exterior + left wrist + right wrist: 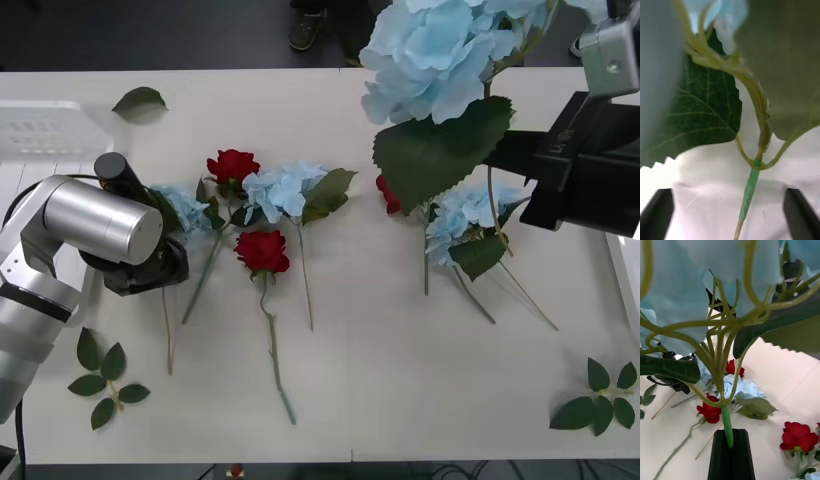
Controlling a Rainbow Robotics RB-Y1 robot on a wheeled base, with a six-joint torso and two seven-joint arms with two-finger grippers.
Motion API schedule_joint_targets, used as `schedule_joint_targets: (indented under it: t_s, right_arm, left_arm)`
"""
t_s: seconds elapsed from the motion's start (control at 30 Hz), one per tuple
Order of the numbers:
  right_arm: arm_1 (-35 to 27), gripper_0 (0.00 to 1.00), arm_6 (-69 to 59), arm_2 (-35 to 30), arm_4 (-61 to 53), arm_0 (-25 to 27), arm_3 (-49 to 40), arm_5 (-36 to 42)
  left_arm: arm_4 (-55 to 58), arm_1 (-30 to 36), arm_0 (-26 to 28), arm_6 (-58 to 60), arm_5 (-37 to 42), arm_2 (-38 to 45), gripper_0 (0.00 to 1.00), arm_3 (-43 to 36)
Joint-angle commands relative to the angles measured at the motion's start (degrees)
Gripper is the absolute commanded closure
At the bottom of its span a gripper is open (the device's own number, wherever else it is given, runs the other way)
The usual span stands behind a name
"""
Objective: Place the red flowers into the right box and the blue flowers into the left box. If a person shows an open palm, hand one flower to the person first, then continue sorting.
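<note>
While the left gripper [730,213] hangs open over a blue flower [752,112] on the table [400,380], the right gripper [731,453] holds another blue flower [445,50] aloft, clamped on its stem.

Both arms out over the table; right pincer clamped, left pincer spread.

Right arm enters from the right edge, raised high; right pincer [731,450] has its black fingers pressed together on a blue flower's stem [727,427]. Left arm reaches in from the left edge, silver wrist angled down low over the table; left pincer [730,213] has its fingers [658,213] wide apart, one at each corner of the wrist view.
</note>
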Motion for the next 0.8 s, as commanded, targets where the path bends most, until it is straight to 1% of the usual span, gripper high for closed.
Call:
schedule_joint_targets:
  t_s: [0.03, 0.07, 0.1, 0.23, 0.47, 0.67, 0.8]
  right_arm:
    - [0.9, 1.0, -5.9, 3.3, 5.2, -1.2, -3.2, -0.7]
    - [0.9, 1.0, -6.5, 4.2, 6.4, -1.6, -3.4, -0.7]
    - [1.0, 1.0, -7.1, 4.8, 7.0, -1.8, -3.4, -0.7]
    - [3.3, 1.0, -11.2, 9.6, 13.7, -4.6, -3.4, -0.7]
    - [5.3, 1.0, -17.6, 16.6, 23.8, -7.6, -3.3, -0.9]
    - [5.9, 1.0, -24.7, 25.6, 38.7, -8.1, -3.5, -7.3]
    - [6.1, 1.0, -28.0, 28.9, 44.5, -8.1, -3.5, -8.8]
  left_arm:
    - [-0.5, -0.5, -1.6, -1.5, -0.5, 0.1, 0.96, -0.6]
    - [-0.4, -0.5, -1.6, -1.3, -0.6, 0.1, 1.0, -0.5]
    - [-0.6, -0.5, -1.6, -1.3, -0.6, 0.1, 1.0, -0.4]
    - [-1.1, -0.5, -1.6, -1.7, -0.9, -0.1, 1.0, -0.3]
    - [-1.2, -0.5, -1.6, -1.5, -1.3, -0.2, 1.0, -0.3]
    - [-0.7, -0.5, -2.9, -1.0, -1.0, 1.6, 1.0, -0.9]
    - [-0.7, -0.5, -4.8, -1.3, 1.5, 4.3, 1.0, -2.7]
